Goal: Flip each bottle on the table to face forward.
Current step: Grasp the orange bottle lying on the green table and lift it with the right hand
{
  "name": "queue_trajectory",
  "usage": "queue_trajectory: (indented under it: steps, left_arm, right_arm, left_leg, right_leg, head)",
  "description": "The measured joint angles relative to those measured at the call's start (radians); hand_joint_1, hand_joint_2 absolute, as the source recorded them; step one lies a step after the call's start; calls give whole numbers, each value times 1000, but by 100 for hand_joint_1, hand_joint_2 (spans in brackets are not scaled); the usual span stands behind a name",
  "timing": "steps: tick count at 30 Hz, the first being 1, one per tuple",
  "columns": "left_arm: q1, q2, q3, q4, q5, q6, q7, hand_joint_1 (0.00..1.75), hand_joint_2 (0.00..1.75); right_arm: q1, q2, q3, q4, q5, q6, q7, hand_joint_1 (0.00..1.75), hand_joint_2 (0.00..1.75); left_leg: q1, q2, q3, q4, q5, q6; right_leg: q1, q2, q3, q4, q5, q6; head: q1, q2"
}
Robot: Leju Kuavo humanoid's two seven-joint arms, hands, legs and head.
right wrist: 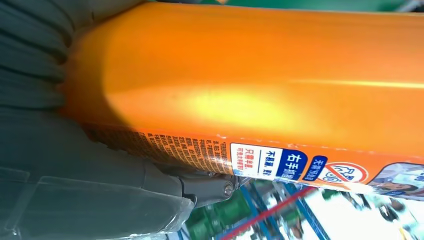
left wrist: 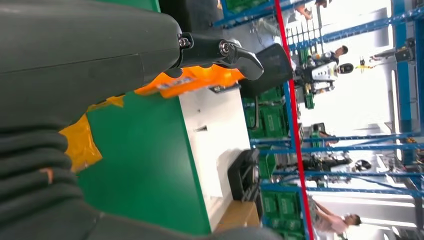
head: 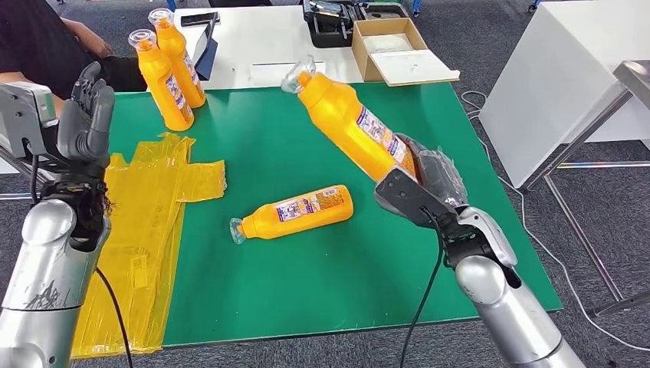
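Four orange bottles (head: pixel 354 123), one yellow bag (head: pixel 153 222).

Workshop or warehouse hall | blue racks (left wrist: pixel 350 140) with green crates (left wrist: pixel 272 120)

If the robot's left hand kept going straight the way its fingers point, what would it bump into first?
Probably nothing soon. The left hand is raised with its fingers pointing up and away beside the green table. Depth is unclear, but the standing bottles look off to its side.

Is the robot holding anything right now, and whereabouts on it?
The right hand grips an orange bottle by its base end, tilted above the table. The left hand holds nothing.
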Motion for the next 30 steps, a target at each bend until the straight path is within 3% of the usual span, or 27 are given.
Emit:
queue_trajectory:
  steps: [7,16,24,30]
  left_arm:
    - [-47,-40,-38,14,64,-4,18,0,175]
    - [-92,-74,-71,31,151,-19,45,0,175]
    - [-171,-149,-149,48,329,-17,110,0,175]
    - [-193,-174,-177,48,377,-16,123,0,175]
  right_arm:
    - [-91,69,5,32,94,-41,25,175,175]
    - [-166,114,33,102,187,-54,53,175,175]
    - [-303,233,114,291,336,-74,103,175,175]
    - [-346,283,141,368,387,-94,118,175,175]
  left_leg:
    - [0,0,0,0,0,0]
    - [0,0,-1,0,0,0]
    - [0,0,-1,0,2,0]
    - [0,0,-2,0,2,0]
  right_leg:
    - [0,0,0,0,0,0]
    - [0,0,0,0,0,0]
    - [0,0,1,1,0,0]
    - [0,0,1,1,0,0]
  head:
    - [0,0]
    - [0,0]
    - [0,0]
    - [0,0]
